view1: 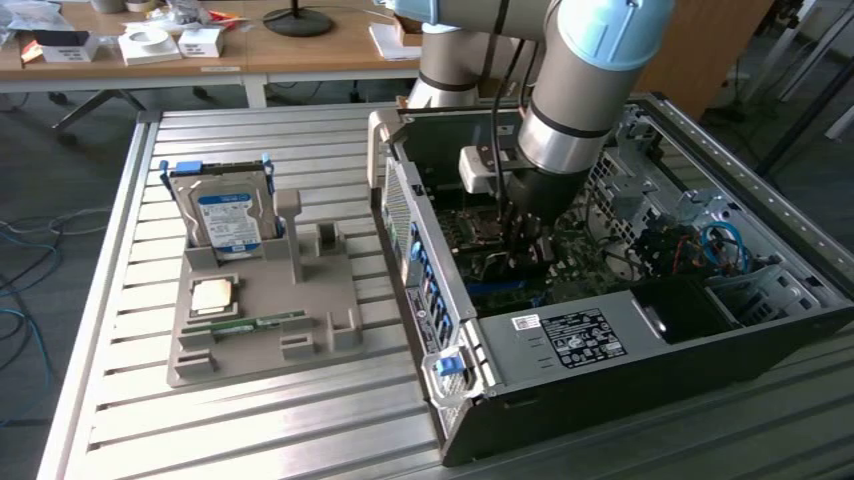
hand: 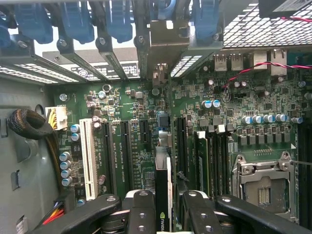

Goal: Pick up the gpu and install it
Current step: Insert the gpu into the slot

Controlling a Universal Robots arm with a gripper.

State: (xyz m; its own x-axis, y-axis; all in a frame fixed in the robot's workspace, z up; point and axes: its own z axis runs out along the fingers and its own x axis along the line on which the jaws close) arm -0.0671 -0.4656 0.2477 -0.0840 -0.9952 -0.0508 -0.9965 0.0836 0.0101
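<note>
Gripper [hand: 163, 207]: clamped on the gpu [hand: 163, 195], which is held edge-on between the black fingers [hand: 139, 209] above the green motherboard [hand: 141, 122], low centre of the wrist view. Computer case [view1: 561, 345]: lying open, right of the exterior view. Hard drive [view1: 227, 220]: upright in a grey holder [view1: 267, 320], left.

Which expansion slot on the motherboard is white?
The white slot nearest the grey case wall and braided cable; the other slots are black.
</note>
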